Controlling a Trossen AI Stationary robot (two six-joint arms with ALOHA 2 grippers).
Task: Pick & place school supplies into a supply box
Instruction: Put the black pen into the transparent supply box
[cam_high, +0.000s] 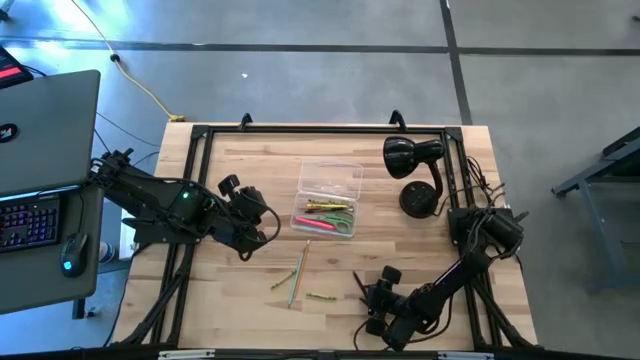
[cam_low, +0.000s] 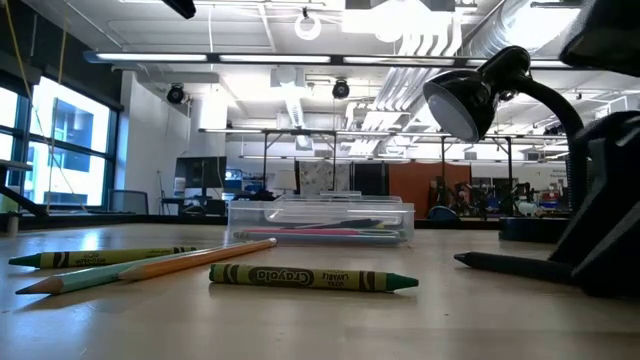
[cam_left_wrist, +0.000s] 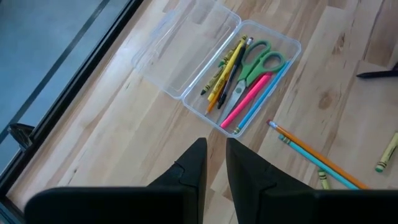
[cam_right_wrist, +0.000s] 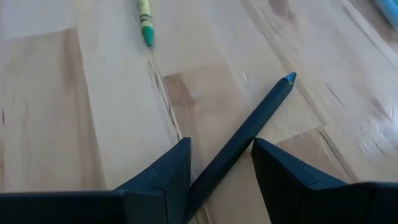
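Supply box (cam_high: 328, 195) sits mid-table from above, lid open, scissors (cam_high: 343, 221) inside; left gripper (cam_high: 268, 228) waits just beside it. Down low, a green crayon (cam_low: 312, 277) lies in front. Left wrist: jaws narrow, empty, above bare wood. Right wrist: right gripper (cam_right_wrist: 221, 163) part open around a dark pen (cam_right_wrist: 245, 140) lying on the table.

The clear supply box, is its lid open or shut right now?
Open. The supply box has its lid folded back flat on the table beside it, leaving the scissors and pencils inside uncovered.
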